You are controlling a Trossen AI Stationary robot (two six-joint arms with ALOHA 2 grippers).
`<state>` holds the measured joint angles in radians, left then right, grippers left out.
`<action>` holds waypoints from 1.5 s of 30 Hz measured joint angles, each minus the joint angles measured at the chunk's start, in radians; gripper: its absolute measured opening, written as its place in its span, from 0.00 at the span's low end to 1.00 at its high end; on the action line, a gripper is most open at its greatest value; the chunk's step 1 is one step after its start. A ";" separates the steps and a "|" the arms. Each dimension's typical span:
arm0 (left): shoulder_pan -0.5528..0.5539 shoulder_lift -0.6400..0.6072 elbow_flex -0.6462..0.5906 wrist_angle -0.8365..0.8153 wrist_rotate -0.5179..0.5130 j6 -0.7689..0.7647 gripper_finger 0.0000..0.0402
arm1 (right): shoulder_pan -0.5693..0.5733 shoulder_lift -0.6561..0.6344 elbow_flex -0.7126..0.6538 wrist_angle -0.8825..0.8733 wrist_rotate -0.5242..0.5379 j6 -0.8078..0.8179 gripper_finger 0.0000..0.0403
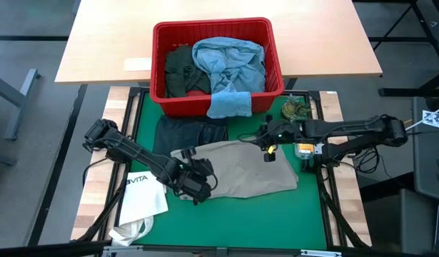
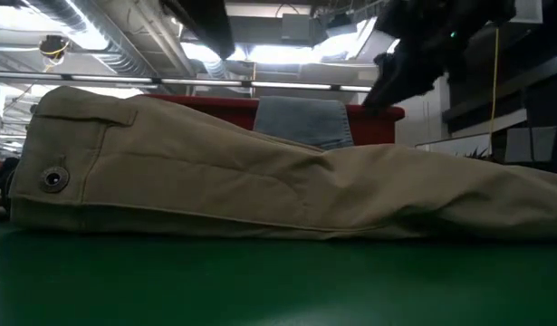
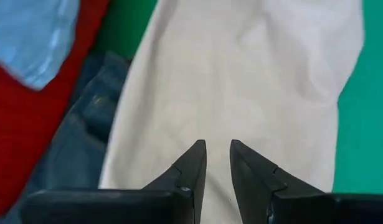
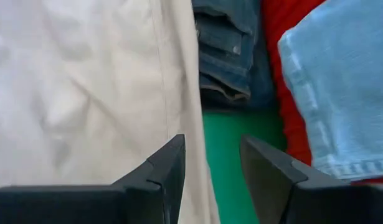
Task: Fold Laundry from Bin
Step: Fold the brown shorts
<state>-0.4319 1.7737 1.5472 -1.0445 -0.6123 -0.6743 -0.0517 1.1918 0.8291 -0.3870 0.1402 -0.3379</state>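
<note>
Folded khaki trousers lie flat on the green mat, and their buttoned waistband shows in the low view. Folded dark navy jeans lie beside them, toward the bin. The red bin holds light blue jeans and a dark green piece. A small light blue cloth hangs over its near rim. My left gripper hovers over the trousers' left end, narrowly open and holding nothing. My right gripper is open above the trousers' far edge.
A white VITA tote bag lies at the mat's near left. A small camouflage-green item sits at the far right by the bin. The bin stands partly on a wooden table behind the mat. Bare mat lies near the front edge.
</note>
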 joint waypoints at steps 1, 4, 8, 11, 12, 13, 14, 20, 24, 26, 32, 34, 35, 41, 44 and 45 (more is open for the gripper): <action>0.003 0.000 -0.022 0.038 0.000 0.015 0.16 | 0.000 0.020 0.000 0.000 0.003 0.000 0.38; 0.017 0.000 -0.083 0.069 -0.003 0.029 0.15 | 0.000 0.086 -0.001 -0.013 0.021 0.000 0.38; 0.041 0.000 -0.180 0.064 -0.005 0.008 0.14 | 0.000 0.182 -0.001 -0.016 0.096 0.000 0.38; 0.057 0.001 -0.253 0.057 -0.005 -0.012 0.13 | -0.001 0.253 -0.001 -0.023 0.200 -0.001 0.38; 0.062 0.001 -0.278 0.060 -0.005 -0.020 0.12 | -0.001 0.276 -0.001 -0.025 0.237 -0.002 0.38; 0.068 0.001 -0.304 0.059 -0.004 -0.027 0.12 | -0.002 0.300 -0.001 -0.031 0.277 -0.005 0.38; 0.073 0.001 -0.327 0.060 -0.002 -0.031 0.12 | -0.006 0.324 -0.001 -0.033 0.318 -0.007 0.38; 0.095 0.001 -0.423 0.061 0.034 -0.084 0.10 | -0.062 0.431 -0.001 -0.078 0.391 -0.007 0.38; 0.090 0.001 -0.433 0.056 0.046 -0.087 0.08 | -0.100 0.463 -0.001 -0.121 0.391 -0.007 0.38; 0.089 -0.002 -0.433 0.055 0.046 -0.087 0.07 | -0.114 0.464 -0.001 -0.140 0.391 -0.007 0.38; 0.089 -0.022 -0.415 0.031 0.056 -0.086 0.05 | -0.139 0.461 0.039 -0.275 0.384 -0.002 0.38; 0.089 -0.023 -0.381 0.001 0.061 -0.083 0.05 | -0.139 0.461 0.076 -0.364 0.384 0.007 0.38; 0.089 -0.026 -0.359 -0.005 0.061 -0.082 0.05 | -0.139 0.460 0.098 -0.402 0.384 0.015 0.38; 0.079 -0.026 -0.213 -0.023 0.066 -0.036 0.05 | -0.080 0.460 0.243 -0.595 0.359 0.064 0.38; 0.061 -0.026 -0.152 -0.016 0.118 -0.022 0.05 | -0.003 0.460 0.302 -0.635 0.346 0.090 0.38; 0.052 -0.026 -0.136 -0.007 0.139 -0.023 0.05 | 0.027 0.460 0.317 -0.642 0.346 0.100 0.38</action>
<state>-0.3795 1.7473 1.4113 -1.0517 -0.4731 -0.6969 -0.0243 1.6520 1.1465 -1.0289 0.4863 -0.2384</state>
